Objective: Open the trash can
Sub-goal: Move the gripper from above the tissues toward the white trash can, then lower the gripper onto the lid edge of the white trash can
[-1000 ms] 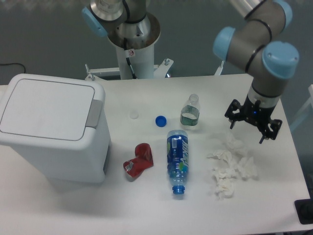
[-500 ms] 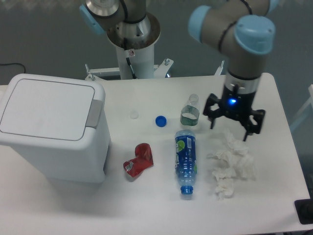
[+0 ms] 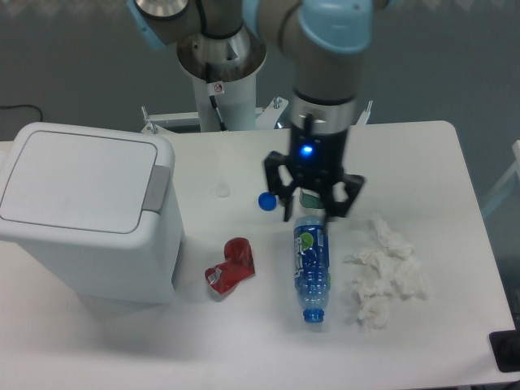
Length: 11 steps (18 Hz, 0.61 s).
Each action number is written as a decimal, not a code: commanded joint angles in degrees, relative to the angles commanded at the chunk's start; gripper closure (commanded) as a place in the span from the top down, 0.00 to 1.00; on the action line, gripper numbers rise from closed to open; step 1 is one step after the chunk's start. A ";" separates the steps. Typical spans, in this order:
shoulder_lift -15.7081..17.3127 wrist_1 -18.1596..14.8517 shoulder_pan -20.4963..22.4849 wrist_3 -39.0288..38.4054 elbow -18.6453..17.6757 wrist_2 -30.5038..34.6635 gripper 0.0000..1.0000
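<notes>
View: fixed camera, looking down at the surface from the front.

Pincer [image 3: 313, 213]: black, two fingers spread wide; nothing between them. It hangs above the middle of the surface, over the cap-less upper end of the lying bottle. A blue light glows on the wrist just above it. Whether the fingertips touch the bottle cannot be told.

Arm: grey tube with light-blue joint caps, coming in from the top edge and pointing down at a slant.

Trash can [image 3: 85, 211]: large white boxy bin at the left end of the surface, upright. Flat lid lies closed. Grey push tab [image 3: 157, 188] sits on its right edge. Well apart from the pincer.

Blue-label bottle [image 3: 312, 262]: clear plastic, lying on its side, blue neck pointing toward the front edge.

Small clear bottle [image 3: 309, 197]: mostly hidden behind the pincer; only a bit of green label shows.

Blue cap [image 3: 266, 201]: lies loose, just left of the pincer.

Clear cap [image 3: 223, 191]: faint, left of the blue cap.

Red wrapper [image 3: 231, 267]: crumpled, between the trash can and the lying bottle.

Tissues [image 3: 383, 272]: white crumpled wads, right of the lying bottle.

Surface [image 3: 439, 162]: white tabletop.

Room: dark grey-blue floor behind; a second robot base [image 3: 219, 57] on a white pedestal stands at the far edge.
</notes>
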 joint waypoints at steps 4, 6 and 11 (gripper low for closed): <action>1.14 -0.17 -1.15 -9.41 -0.44 -4.75 0.00; 2.98 -0.26 -2.29 -13.72 -0.44 -6.07 0.00; 4.39 -0.44 -3.79 -16.11 -1.75 -7.57 0.00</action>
